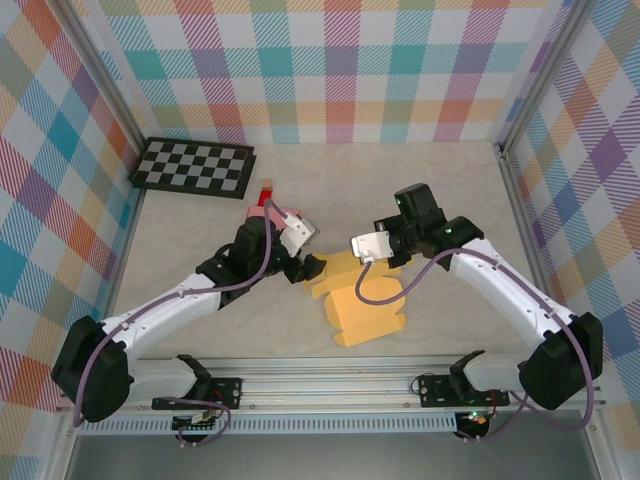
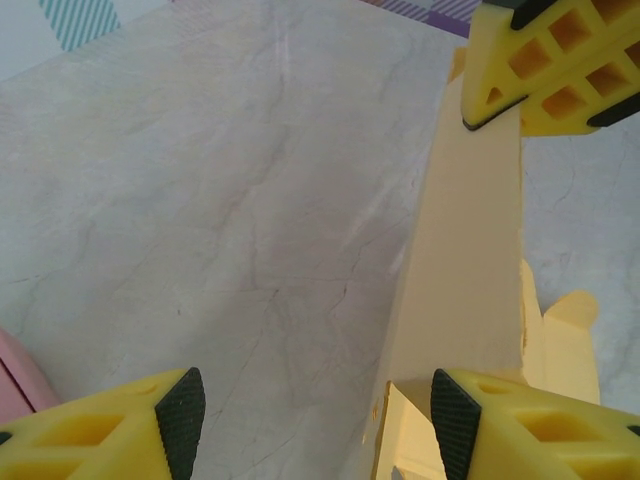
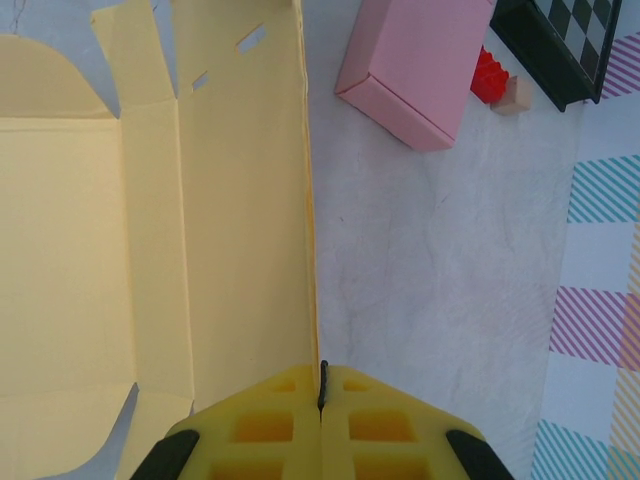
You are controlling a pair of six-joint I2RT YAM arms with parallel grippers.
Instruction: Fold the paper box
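The yellow paper box (image 1: 365, 305) lies unfolded on the table between the two arms. One long panel (image 2: 465, 250) of it stands upright. My right gripper (image 3: 321, 375) is shut on that panel's top edge at one end, with the flat sheet (image 3: 90, 250) spread out to its left. The right gripper's fingers (image 2: 545, 60) also show in the left wrist view, pinching the panel's far end. My left gripper (image 2: 318, 425) is open at the near end of the panel. The panel's corner stands between the pads, close to the right pad (image 2: 455, 425) and well clear of the left pad (image 2: 182, 420).
A pink box (image 3: 415, 65) lies just beyond the paper box, with a red block (image 3: 488, 75) and a small wooden cube (image 3: 517, 93) behind it. A black-and-white chessboard (image 1: 193, 166) sits at the back left. Checked walls close in the table.
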